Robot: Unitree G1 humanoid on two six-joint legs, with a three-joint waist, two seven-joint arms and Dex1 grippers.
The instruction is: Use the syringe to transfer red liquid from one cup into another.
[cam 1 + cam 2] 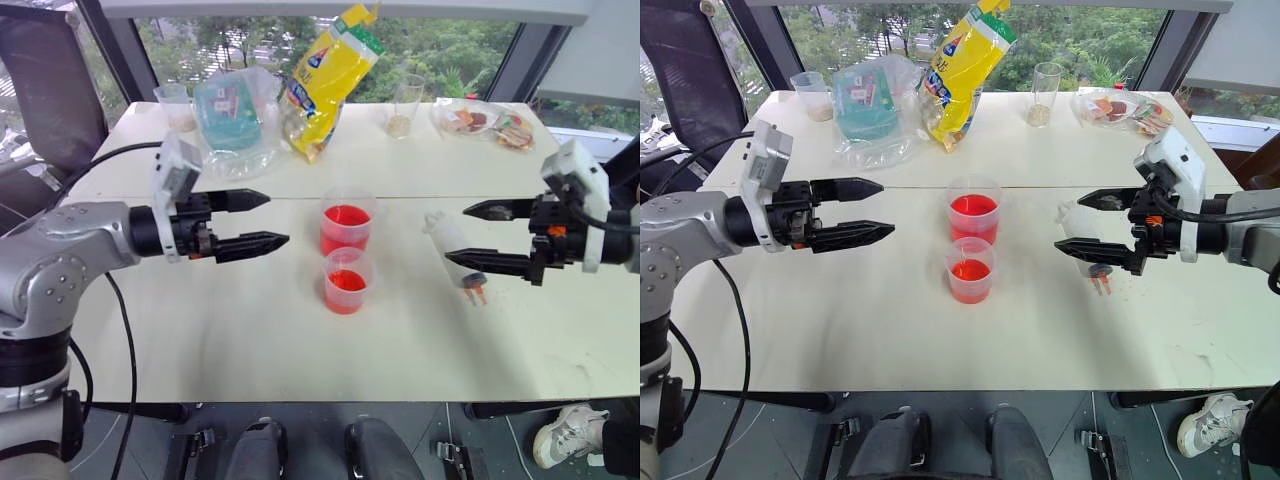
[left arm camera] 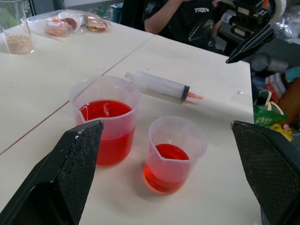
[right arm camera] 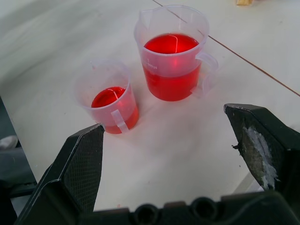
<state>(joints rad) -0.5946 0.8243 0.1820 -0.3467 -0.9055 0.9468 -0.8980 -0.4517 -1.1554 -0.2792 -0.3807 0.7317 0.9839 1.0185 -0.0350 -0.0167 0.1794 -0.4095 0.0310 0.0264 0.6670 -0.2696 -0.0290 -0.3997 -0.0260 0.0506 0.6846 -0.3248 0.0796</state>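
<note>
The larger beaker (image 1: 347, 222) stands mid-table, about half full of red liquid (image 2: 104, 111). Just in front of it is the smaller cup (image 1: 347, 279), roughly half full of red liquid. The syringe (image 1: 446, 236) lies flat on the table to the right of the cups, with its orange nozzle toward the front edge. My right gripper (image 1: 456, 234) hovers open over the syringe, apart from it, and its lower finger crosses the barrel in the eye views. My left gripper (image 1: 278, 219) hangs open and empty to the left of the cups, pointing at them.
At the back of the table are a yellow bag (image 1: 325, 75), a clear bag with a teal box (image 1: 232, 115), a tall tumbler (image 1: 405, 105), snack packets (image 1: 485, 122) and a small cup (image 1: 178, 105). A person (image 2: 178, 18) sits beyond the table's right end.
</note>
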